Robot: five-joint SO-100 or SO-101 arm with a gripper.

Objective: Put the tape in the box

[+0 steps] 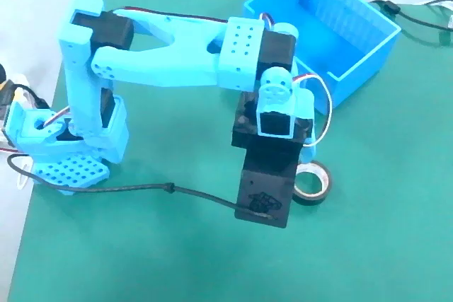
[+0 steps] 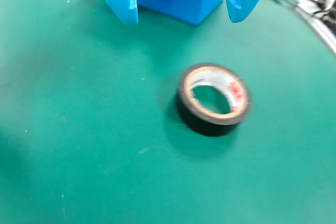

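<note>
The tape (image 2: 214, 102) is a small black roll with a whitish core, lying flat on the green mat; in the fixed view the tape (image 1: 312, 183) peeks out to the right of the arm's black wrist block. My gripper (image 2: 184, 17) hangs open above it, both blue fingers at the top of the wrist view, with nothing between them and apart from the roll. The fixed view hides the gripper's fingers under the wrist. The box (image 1: 354, 54), a bright blue bin, stands at the far right corner of the mat.
The arm's blue base (image 1: 67, 139) stands at the mat's left edge, with a black cable (image 1: 141, 189) trailing across the mat to the wrist. More cables (image 1: 417, 15) lie beyond the box on the white table.
</note>
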